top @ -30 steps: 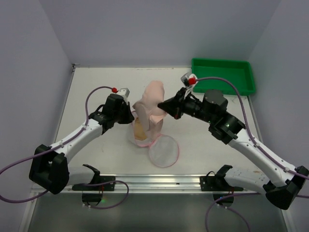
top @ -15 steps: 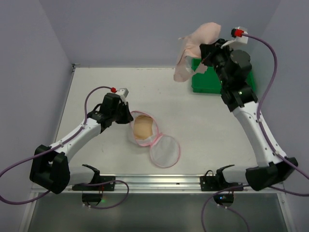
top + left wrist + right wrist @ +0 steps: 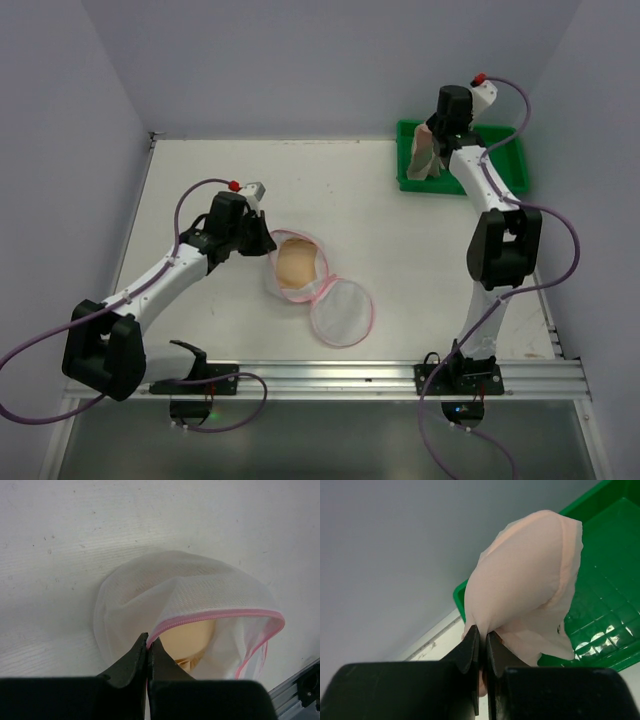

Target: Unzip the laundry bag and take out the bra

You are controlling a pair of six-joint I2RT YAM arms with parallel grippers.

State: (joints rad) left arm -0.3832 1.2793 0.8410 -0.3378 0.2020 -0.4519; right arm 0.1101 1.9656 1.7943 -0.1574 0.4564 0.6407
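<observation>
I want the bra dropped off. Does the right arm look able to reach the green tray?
Probably yes: right gripper, shut on the bra, hangs by the green tray, nothing between.

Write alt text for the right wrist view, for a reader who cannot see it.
The right pincer, shut, grips a soft pale-pink padded bra by its edge. Behind the bra lies a green plastic tray with a gridded floor, beside a plain grey wall.
</observation>
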